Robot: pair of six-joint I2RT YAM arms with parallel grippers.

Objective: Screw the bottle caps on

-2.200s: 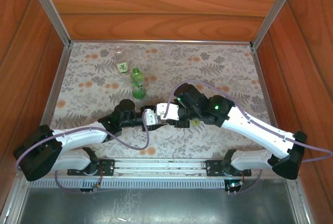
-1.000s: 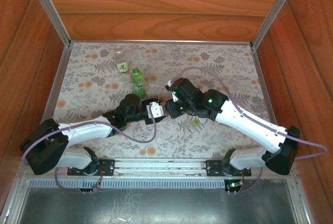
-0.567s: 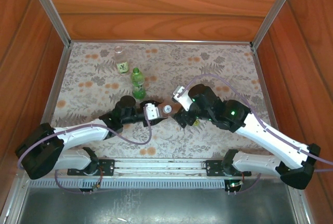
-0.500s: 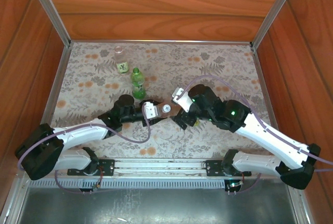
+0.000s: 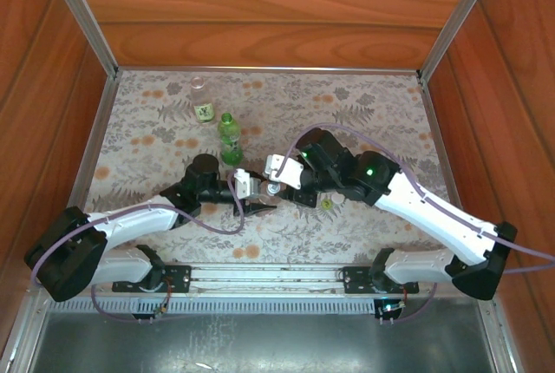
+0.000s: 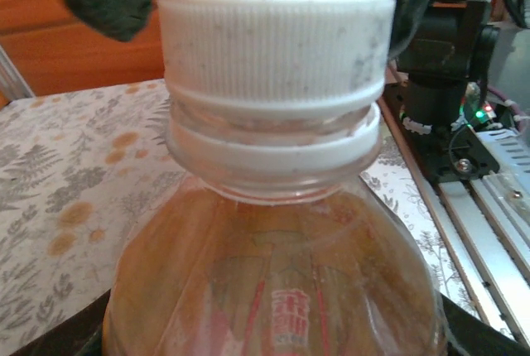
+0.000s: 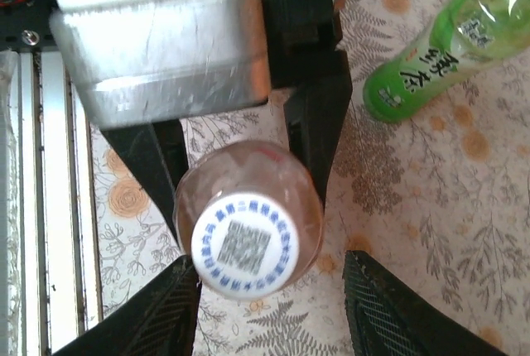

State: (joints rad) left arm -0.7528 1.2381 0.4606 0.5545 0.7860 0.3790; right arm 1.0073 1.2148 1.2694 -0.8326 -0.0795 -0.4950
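From above, the left gripper (image 5: 253,196) and right gripper (image 5: 276,182) meet nose to nose over the near middle of the flowered table (image 5: 373,113). What they share is hard to make out from up here. Well behind them stand a green bottle (image 5: 230,139) and a clear labelled bottle (image 5: 203,104), parked out of the way, I'd guess, for their own turns. A yellow-green cap (image 5: 326,204) lies loose beside the right arm.

The left wrist camera looks straight at an amber bottle (image 6: 273,281), upright, with a white cap (image 6: 276,37) sitting level on its neck. Dark fingertips hang on either side of that cap.

The right wrist camera looks down on the cap's printed top. The left gripper's black fingers are pinched on the bottle's shoulder, plainly to stop it turning. The right gripper's own fingers stand spread, one close to the cap and the other clear of it, not yet biting. I'd say it is lined up this way to close in and twist.
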